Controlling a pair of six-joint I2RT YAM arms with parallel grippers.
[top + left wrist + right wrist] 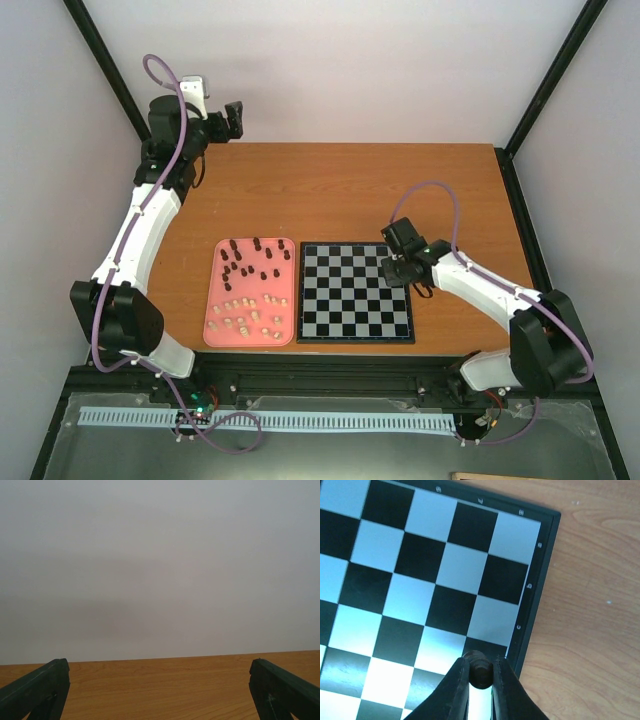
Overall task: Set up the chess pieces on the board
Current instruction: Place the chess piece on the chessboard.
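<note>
The board (340,310) lies flat on the table, with no chessmen standing on it. My right gripper (395,272) hovers over its right edge, shut on a dark chess piece (481,669); the wrist view shows the piece pinched between both fingers (457,685) above a black square beside the board's border (535,600). The other chess pieces, dark ones (256,258) at the far end and cream ones (250,312) nearer, lie in the pink tray (215,335) left of the board. My left gripper (232,118) is raised at the far left, open and empty, with both fingertips (40,687) wide apart.
The pink tray sits just off the board's left side. Black frame posts (105,70) stand at the table's back corners. The left wrist view shows only bare wood (160,690) and the grey wall (160,565).
</note>
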